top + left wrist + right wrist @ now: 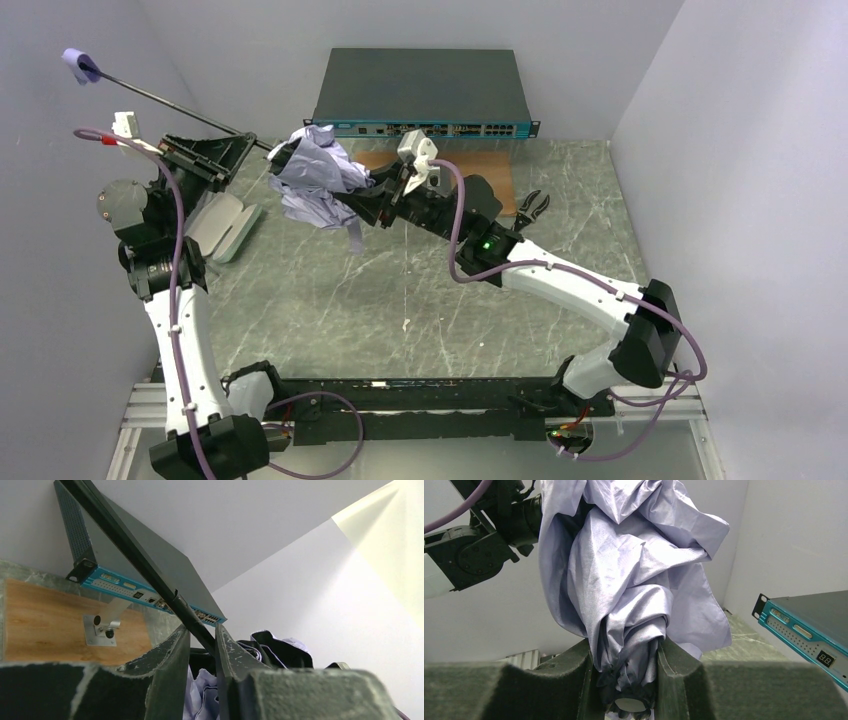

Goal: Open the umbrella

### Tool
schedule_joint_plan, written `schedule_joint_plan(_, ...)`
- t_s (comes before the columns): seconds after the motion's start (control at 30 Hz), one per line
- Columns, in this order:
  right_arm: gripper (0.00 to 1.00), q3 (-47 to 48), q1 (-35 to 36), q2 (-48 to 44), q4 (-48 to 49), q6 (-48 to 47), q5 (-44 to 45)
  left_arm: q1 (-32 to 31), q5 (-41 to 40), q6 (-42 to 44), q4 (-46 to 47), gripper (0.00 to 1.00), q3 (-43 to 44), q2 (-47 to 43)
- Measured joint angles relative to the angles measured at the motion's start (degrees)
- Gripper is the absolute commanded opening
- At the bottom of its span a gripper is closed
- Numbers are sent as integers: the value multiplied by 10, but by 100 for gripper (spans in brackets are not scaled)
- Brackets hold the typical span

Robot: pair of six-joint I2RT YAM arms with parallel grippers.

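Reading what print there is: the switch [809,630], to the right of the right claw [625,642], carries a small two-digit display that looks like 88. The marks along its ports are too small to make out.

The umbrella [315,170] hangs in the air between the two claws, clear of the table [400,290]. The right claw pinches the bunched tip end of the canopy [624,580]. Lavender cloth fills the gap between its pads and billows up and away from them, with black lining showing at the pinch. From above, the canopy sits just left of the right claw [372,185], and a loose strip of cloth dangles below it.

The left claw [202,635] is drawn in on the shaft [130,545], one finger on each side and close against it. The shaft rises from the gap up and to the left. Beyond the fingers, on the far side, lies the rumpled canopy. In the top view the shaft [160,100] runs from the left claw [245,140] back and left to the handle [78,65], close by the left wall.

The case [225,228] lies on the table below the left claw. Past both claws stands the switch, and in front of it a wooden board [50,620] bears a small metal bracket [102,630].
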Motion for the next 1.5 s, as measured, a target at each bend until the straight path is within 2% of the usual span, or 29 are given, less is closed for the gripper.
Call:
schedule_joint_plan(0.07, 0, -4, 0, 0, 8, 0, -1, 0, 1, -1, 9, 24, 0, 1)
schedule_joint_plan(0.13, 0, -7, 0, 0, 15, 0, -2, 0, 3, -4, 15, 3, 0, 3)
schedule_joint_plan(0.17, 13, -9, 0, 0, 17, 0, -3, 0, 4, -8, 17, 0, 0, 3)
schedule_joint_plan(0.2, 19, -10, 0, 0, 17, 0, -4, -1, 4, -16, 18, 0, 0, 4)
schedule_joint_plan(0.27, 26, -16, 0, 2, 15, 0, -7, -1, 4, -28, 26, 0, 0, 5)
schedule_joint_plan(0.3, 33, -19, 0, 3, 13, 0, -9, -1, 5, -27, 31, 0, 0, 4)
schedule_joint_plan(0.33, 45, -23, 0, 3, 11, 0, -11, -1, 9, -25, 37, 0, 0, 4)
schedule_joint_plan(0.4, 76, -29, 0, -1, 1, -2, -16, -3, 15, -12, 41, 0, 0, 4)
schedule_joint_plan(0.47, 99, -40, -1, -15, -21, -5, -21, -9, 20, 17, 41, 0, 0, 4)
schedule_joint_plan(0.5, 100, -47, -2, -27, -37, -9, -27, -16, 25, 48, 39, 0, 1, 4)
schedule_joint_plan(0.63, 100, -61, -11, -96, -126, -31, -48, -61, 27, 161, 4, 0, 1, 0)
schedule_joint_plan(0.77, 96, -61, -44, -166, -208, -49, -71, -171, 23, 300, -71, 0, 2, -15)
schedule_joint_plan(0.87, 86, -50, -79, -187, -249, -53, -89, -235, 27, 374, -103, 0, 2, -24)
schedule_joint_plan(0.97, 77, -20, -100, -168, -274, -54, -107, -282, 28, 433, -119, 0, 1, -26)
schedule_joint_plan(1.03, 67, -8, -100, -150, -277, -47, -122, -310, 29, 467, -124, 0, 1, -21)
schedule_joint_plan(1.23, 47, 3, -92, -93, -277, -17, -167, -398, 28, 562, -165, 0, 13, 1)
schedule_joint_plan(1.37, 33, 5, -86, -80, -321, -41, -181, -426, 27, 612, -191, 0, 25, 3)
schedule_joint_plan(1.5, 29, -16, -85, -110, -412, -103, -196, -428, 23, 655, -205, 0, 34, -4)
